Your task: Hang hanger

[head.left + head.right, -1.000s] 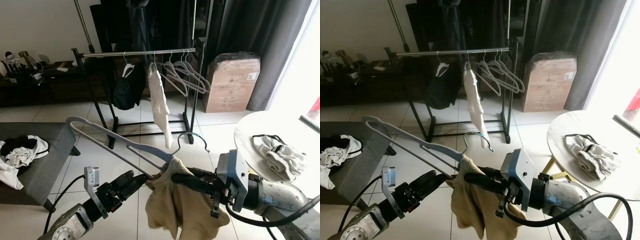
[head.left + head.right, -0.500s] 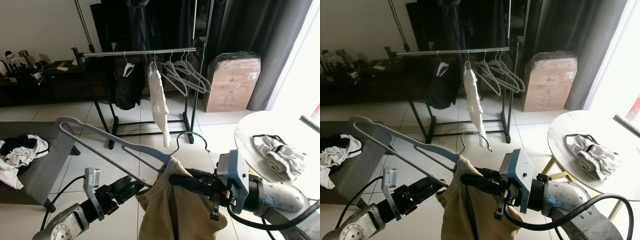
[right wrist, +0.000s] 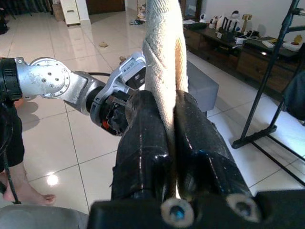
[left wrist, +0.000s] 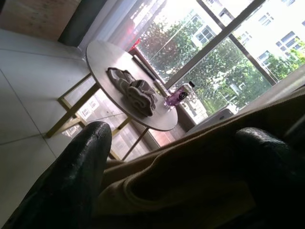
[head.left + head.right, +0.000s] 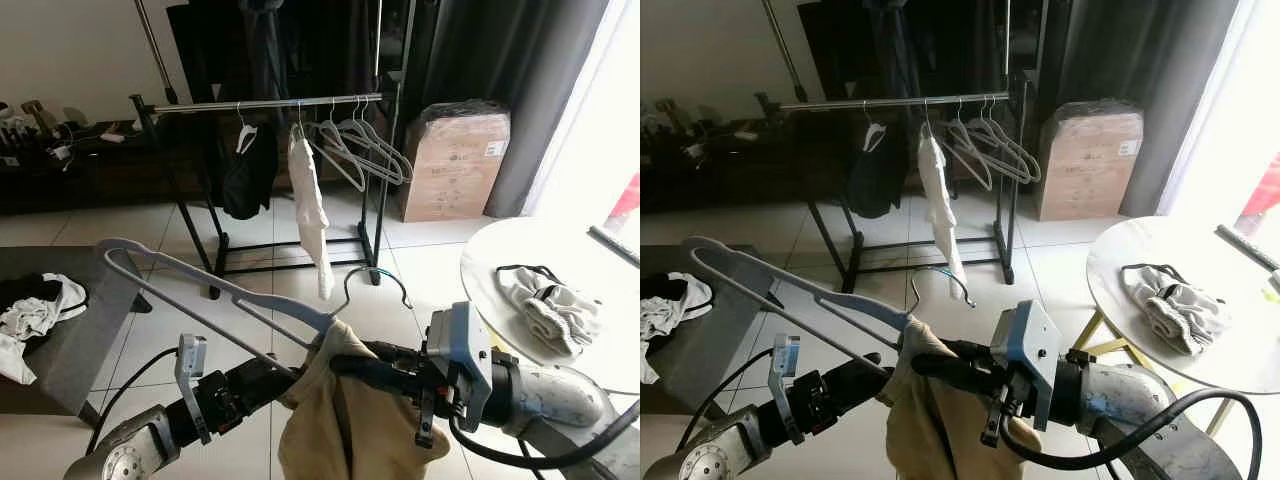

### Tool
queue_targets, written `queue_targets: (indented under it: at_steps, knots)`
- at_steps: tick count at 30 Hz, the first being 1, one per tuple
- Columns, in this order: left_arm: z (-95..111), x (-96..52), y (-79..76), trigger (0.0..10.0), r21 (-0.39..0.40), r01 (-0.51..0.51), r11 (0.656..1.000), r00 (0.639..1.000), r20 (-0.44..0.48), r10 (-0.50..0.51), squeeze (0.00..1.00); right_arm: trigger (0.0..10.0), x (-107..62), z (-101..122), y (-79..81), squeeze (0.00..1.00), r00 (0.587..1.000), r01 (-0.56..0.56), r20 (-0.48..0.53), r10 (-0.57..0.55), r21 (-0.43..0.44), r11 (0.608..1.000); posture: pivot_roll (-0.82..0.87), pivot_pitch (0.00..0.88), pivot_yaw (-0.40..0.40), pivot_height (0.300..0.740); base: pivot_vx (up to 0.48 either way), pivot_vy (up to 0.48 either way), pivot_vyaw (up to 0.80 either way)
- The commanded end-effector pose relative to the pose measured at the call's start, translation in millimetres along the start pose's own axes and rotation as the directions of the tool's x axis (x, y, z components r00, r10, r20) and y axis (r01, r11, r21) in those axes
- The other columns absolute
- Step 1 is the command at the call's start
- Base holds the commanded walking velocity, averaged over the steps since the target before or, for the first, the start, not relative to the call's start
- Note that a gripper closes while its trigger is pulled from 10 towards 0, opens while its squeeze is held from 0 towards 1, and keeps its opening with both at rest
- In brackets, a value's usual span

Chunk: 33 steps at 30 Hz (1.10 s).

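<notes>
Ahead of me stands the clothes rack, carrying a black garment, a cream garment and several bare hangers. A wrapped cardboard box sits to its right; I cannot see inside it. A round table bears crumpled grey cloth. My right gripper is clamped on the tan garment. My left gripper is at its edge, fingers wide apart around fabric. The grey hanger slants above both.
</notes>
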<state>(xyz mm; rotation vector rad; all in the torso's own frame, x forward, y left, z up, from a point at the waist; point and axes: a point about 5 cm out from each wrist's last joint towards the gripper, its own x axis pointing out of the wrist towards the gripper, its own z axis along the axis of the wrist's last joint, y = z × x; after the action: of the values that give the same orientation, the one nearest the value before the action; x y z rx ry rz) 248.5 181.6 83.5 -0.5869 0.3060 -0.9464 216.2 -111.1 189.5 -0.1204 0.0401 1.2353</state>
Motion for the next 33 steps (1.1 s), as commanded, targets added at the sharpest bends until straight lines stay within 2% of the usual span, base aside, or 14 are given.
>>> queue_targets:
  at_steps: [1,7,11,16,20,22,24,25,26,28,33]
  knots:
    - [0,-1.3,-2.8,10.0,-0.001,0.015,1.000,1.000,-0.018,-0.015,0.00,0.0,2.8,8,1.8,0.00,0.999,-0.022,0.029,0.023,-0.026,0.999,-0.10,0.086,0.020,0.740,0.000,0.000,0.00]
    - [-11,2.0,5.1,10.0,0.006,-0.046,0.999,0.994,-0.094,0.047,0.00,0.0,5.1,11,0.6,0.00,0.999,-0.031,0.034,0.033,-0.041,0.999,-0.10,0.085,0.020,0.740,0.000,0.000,0.00]
    - [-11,4.6,7.8,10.0,0.021,-0.064,0.998,0.993,-0.096,0.065,0.00,0.0,5.6,12,1.4,0.00,0.999,-0.036,0.039,0.037,-0.044,0.998,-0.11,0.084,0.021,0.740,0.000,0.000,0.00]
    - [-10,12.5,19.6,10.0,0.039,-0.157,0.987,0.985,-0.068,0.160,0.00,0.0,5.1,14,4.0,0.00,0.998,-0.045,0.042,0.047,-0.044,0.998,-0.12,0.082,0.022,0.740,0.000,0.000,0.00]
    - [-5,19.2,29.0,10.0,0.048,-0.263,0.964,0.965,-0.001,0.263,0.00,0.0,4.9,14,4.9,0.00,0.998,-0.049,0.044,0.051,-0.043,0.998,-0.12,0.081,0.020,0.740,0.000,0.000,0.00]
    - [-9,24.0,23.5,10.0,-0.002,-0.204,0.979,0.979,-0.005,0.204,0.00,0.0,5.7,15,4.8,0.00,0.998,-0.051,0.046,0.053,-0.044,0.998,-0.12,0.077,0.018,0.740,0.000,0.000,0.00]
    - [-10,24.6,22.1,10.0,-0.009,-0.190,0.982,0.982,-0.013,0.190,0.00,0.0,5.9,15,4.7,0.00,0.997,-0.051,0.046,0.053,-0.045,0.998,-0.12,0.077,0.018,0.740,0.000,0.000,0.00]
    - [-17,24.5,19.6,10.0,-0.033,-0.155,0.987,0.987,-0.052,0.153,0.00,0.0,7.0,16,4.1,0.00,0.997,-0.051,0.050,0.054,-0.051,0.997,-0.12,0.077,0.019,0.740,0.000,0.000,0.00]
    - [-17,24.5,19.6,10.0,-0.033,-0.155,0.987,0.987,-0.052,0.153,0.00,0.0,7.0,16,4.1,0.00,0.997,-0.051,0.050,0.054,-0.051,0.997,-0.12,0.077,0.019,0.740,0.000,0.000,0.00]
    - [-31,22.0,24.8,10.0,-0.036,-0.184,0.982,0.972,-0.154,0.176,0.00,0.0,8.4,18,4.0,0.00,0.997,-0.056,0.055,0.060,-0.057,0.997,-0.12,0.078,0.020,0.740,0.000,0.000,0.00]
    - [-38,20.3,25.8,10.0,-0.042,-0.191,0.981,0.962,-0.206,0.179,0.00,0.0,9.5,19,5.0,0.00,0.996,-0.070,0.055,0.073,-0.064,0.996,-0.12,0.081,0.021,0.740,0.000,0.000,0.00]
